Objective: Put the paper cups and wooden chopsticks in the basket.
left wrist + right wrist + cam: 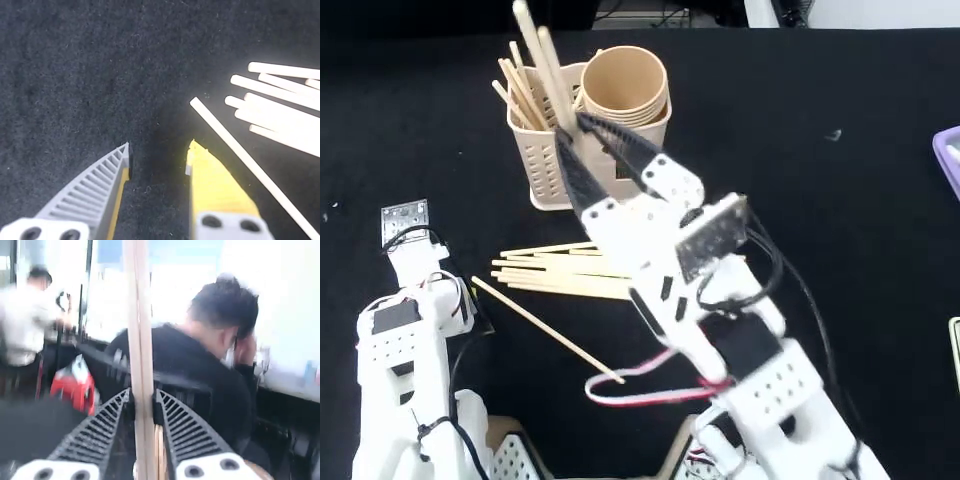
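Right gripper (142,396) pinches held chopsticks (138,330) upright, right at basket (548,175), beside more sticks I see standing inside. Stacked paper cups (625,85) sit in basket too. Loose pile (560,272) of chopsticks lies on black table (840,250), near basket; single stick (545,328) angled just beside pile. Left gripper (157,152) partly open, holding nothing, over table near single stick's end.

A table (840,230) covered in black cloth. A beige basket (542,160) with small holes in its walls stands upright toward the far side. Nearer the middle, a bundle of wooden chopsticks (555,272) lies flat, roughly side by side. A single chopstick (545,330) lies slanted just beside the bundle. A robot arm's camera board sits at the left, a purple object (948,155) at the right edge.
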Available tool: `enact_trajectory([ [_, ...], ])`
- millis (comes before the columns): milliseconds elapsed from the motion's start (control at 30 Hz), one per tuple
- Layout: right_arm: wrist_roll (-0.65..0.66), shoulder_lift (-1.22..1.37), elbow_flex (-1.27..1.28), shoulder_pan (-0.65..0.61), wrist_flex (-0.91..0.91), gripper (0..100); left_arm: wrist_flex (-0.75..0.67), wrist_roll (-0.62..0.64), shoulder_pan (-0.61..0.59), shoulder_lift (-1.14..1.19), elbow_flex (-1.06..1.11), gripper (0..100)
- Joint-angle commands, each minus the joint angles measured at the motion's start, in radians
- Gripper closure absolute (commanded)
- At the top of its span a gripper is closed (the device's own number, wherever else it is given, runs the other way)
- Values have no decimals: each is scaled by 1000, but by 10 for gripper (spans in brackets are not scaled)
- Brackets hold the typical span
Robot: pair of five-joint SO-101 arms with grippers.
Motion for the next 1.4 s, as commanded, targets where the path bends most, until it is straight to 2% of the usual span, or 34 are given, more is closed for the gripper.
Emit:
enact_trajectory([
  [0, -11, 159, -90, 23, -157, 988, -20, -11, -2, -21, -10, 808],
  [300, -6, 670, -487, 26, -184, 988, -20, -12, -2, -20, -10, 808],
  [433, -6, 848, -634, 68, -186, 988, -18, -12, -4, -20, -10, 808],
  [667, -6, 1007, -714, 100, -169, 985, -18, -12, -2, -20, -10, 808],
  [733, -6, 1007, -727, 86, -98, 959, -18, -12, -1, -20, -10, 808],
  [867, -11, 1007, -831, 72, 126, 838, -18, -12, -1, -20, -10, 808],
  [1233, -11, 967, -1044, 77, 453, 857, -18, -12, -1, -20, -10, 808],
  [1367, -5, 809, -1043, 57, 681, 857, -18, -12, -1, -20, -10, 808],
])
